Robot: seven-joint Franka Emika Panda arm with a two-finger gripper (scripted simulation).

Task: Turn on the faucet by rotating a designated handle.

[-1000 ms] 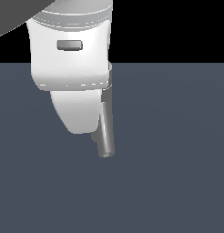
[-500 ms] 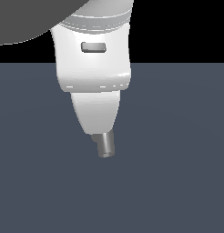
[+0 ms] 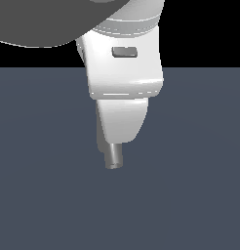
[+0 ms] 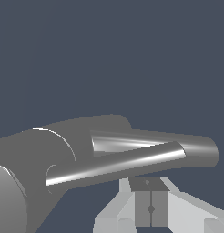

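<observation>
Grey metallic faucet [image 4: 45, 154], thick tubular spout, slim glossy handle [image 4: 118, 164], white fingers [image 4: 150, 209] pressed together.

You have 1 plain slate-blue floor [image 3: 200, 195] filling the lower part of the exterior view, flat and unmarked. Above it, a black backdrop [image 3: 205, 34] meets the floor along a straight horizontal line. In the wrist view, the same slate-blue surface fills the background.
</observation>
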